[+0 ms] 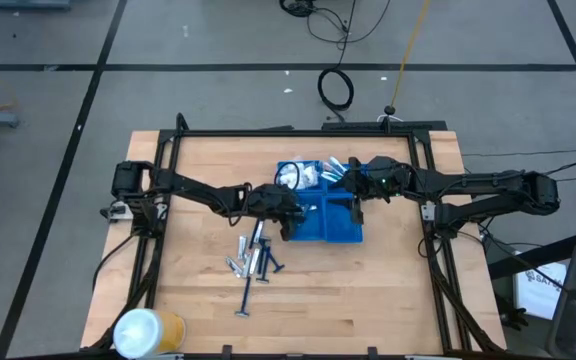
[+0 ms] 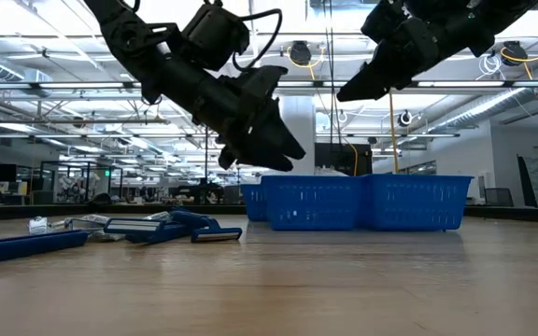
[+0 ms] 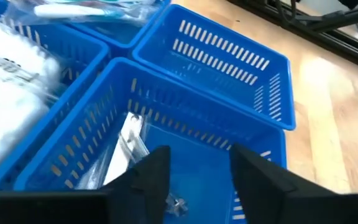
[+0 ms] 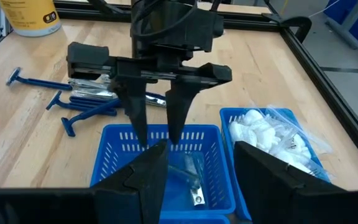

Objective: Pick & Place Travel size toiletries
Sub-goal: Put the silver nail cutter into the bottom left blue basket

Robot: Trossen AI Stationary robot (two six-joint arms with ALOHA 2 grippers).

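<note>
the left gripper (image 4: 157, 127) hangs over the blue tray (image 1: 340, 232), fingers spread, holding nothing; a silver packet (image 3: 128, 140) lies in the bin below; the right gripper (image 1: 353, 196) waits spread; razors (image 1: 258, 262) on the table (image 1: 388, 300) are left, i think.

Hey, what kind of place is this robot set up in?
Probably a large industrial lab or workshop hall: exposed ceiling beams and strip lights, a taped concrete floor, and loose cables behind the wooden table.
</note>
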